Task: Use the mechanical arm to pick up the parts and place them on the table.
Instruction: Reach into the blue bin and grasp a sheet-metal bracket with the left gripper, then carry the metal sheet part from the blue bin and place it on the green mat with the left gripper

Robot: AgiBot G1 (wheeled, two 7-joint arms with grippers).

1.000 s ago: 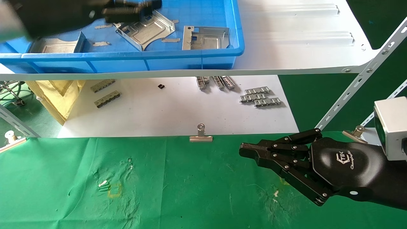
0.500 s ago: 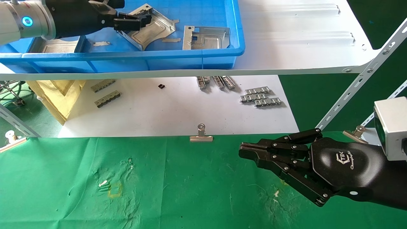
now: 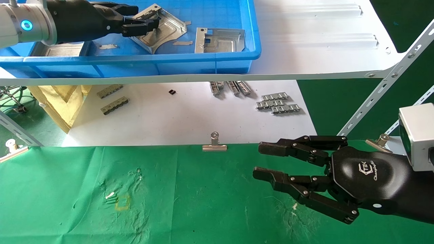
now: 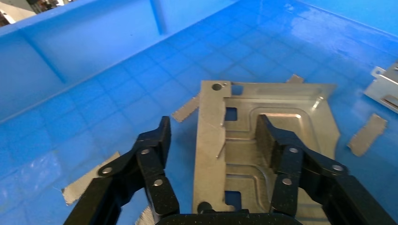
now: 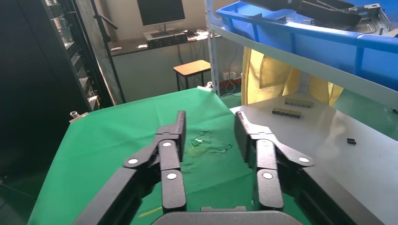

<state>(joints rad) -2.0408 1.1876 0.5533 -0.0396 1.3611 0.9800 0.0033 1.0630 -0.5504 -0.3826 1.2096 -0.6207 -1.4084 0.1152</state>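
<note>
Green desk (image 3: 190,203) bare below; upper left, left jaws (image 3: 142,24) now straddling one plate (image 3: 162,28) in bin (image 3: 203,61), not clamped. Lower right, right jaws (image 3: 271,162) newly slightly open. Grasp near.

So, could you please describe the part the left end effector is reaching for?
Look in the blue bin on the white shelf. It is the middle silver plate, lying tilted, with the left end effector astride its raised edge, unlike the two untouched plates.

Robotics test workshop with parts shelving

Blue bin (image 3: 203,62) on white shelf board (image 3: 322,67); monitor (image 5: 161,10) at nine o'clock beyond green-clothed table (image 3: 190,203).
</note>
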